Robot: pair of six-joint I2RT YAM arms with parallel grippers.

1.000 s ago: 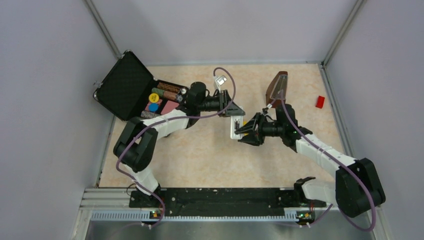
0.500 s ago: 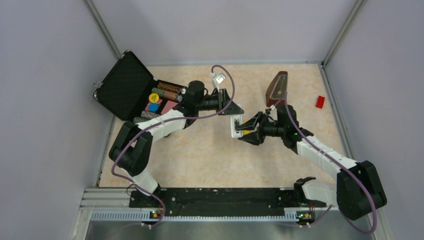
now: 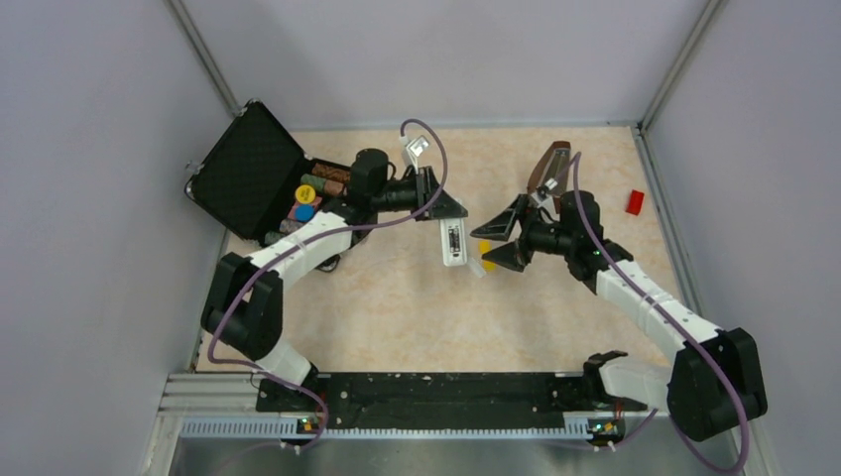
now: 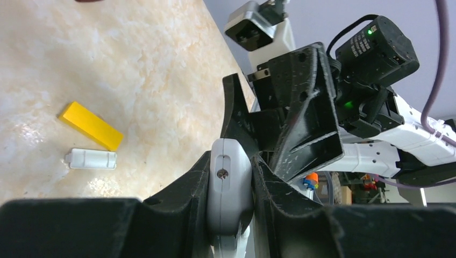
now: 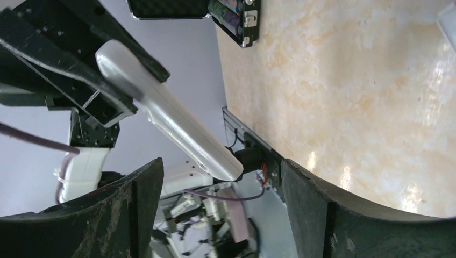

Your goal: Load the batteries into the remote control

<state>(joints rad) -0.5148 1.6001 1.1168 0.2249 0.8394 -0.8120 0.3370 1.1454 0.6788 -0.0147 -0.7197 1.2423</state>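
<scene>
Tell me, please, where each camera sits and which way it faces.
Top external: above and behind the bases, looking down on the table; both arms show, left gripper holding the remote control, right gripper open.
Left wrist: looks along its own fingers, clamped on the remote control, toward the right gripper.
Right wrist: looks between its own spread fingers at the remote control.
Shared: all three show the remote control.

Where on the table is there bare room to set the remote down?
Widest bare patch: the near middle of the table, between the left arm and right arm. Another runs along the far edge, between the case and the brown wedge. Crowded: the centre, where the left gripper holds the remote beside the open right gripper and yellow block.
</scene>
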